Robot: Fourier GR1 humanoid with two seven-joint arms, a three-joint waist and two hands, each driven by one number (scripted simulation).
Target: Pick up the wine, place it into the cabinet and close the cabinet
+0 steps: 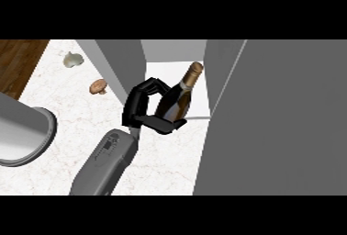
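At the open grey cabinet [224, 78], the black left hand [143, 109] had its fingers curled round the dark glass wine bottle [181, 94], which leaned tilted just inside, over the white shelf [163, 73].

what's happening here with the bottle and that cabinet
A robot hand is curled round a wine bottle, holding it tilted at the open cabinet, whose door stands open. The bottle's base sits about at the front edge of the cabinet floor, its neck pointing inward. Only this one arm shows, the left one. A garlic bulb and a mushroom lie on the marble counter to the left.
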